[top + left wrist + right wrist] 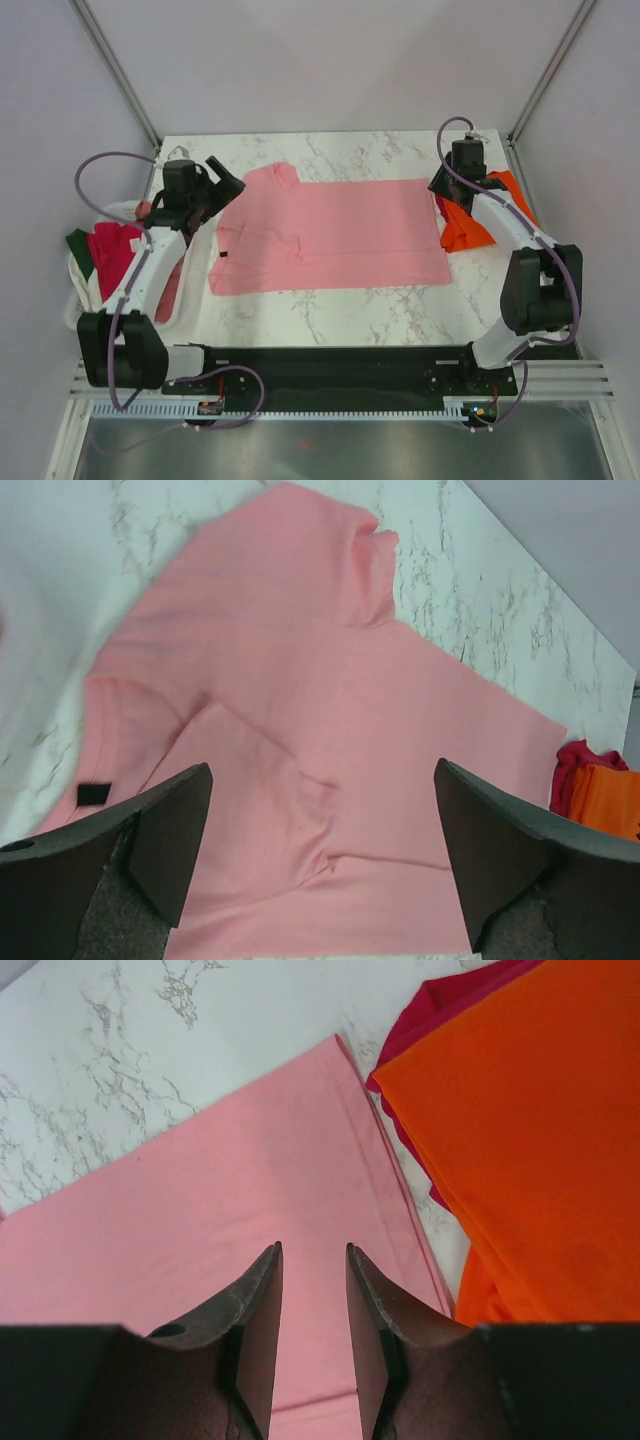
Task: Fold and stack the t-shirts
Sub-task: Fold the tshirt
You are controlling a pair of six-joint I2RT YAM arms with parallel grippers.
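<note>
Bright, even, diffuse light; shadows soft and faint on the marble table (330,305), whose pale surface is a bit washed out. My left wrist view is smeared along its left edge, and my left fingers (170,830) are dark and soft-focus. Right wrist view is sharper.

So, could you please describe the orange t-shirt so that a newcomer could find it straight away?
Start at the marble table and go to its right edge, past the big pink t-shirt spread flat in the middle. The orange t-shirt lies there folded on a crimson t-shirt, the only orange cloth on the table.
</note>
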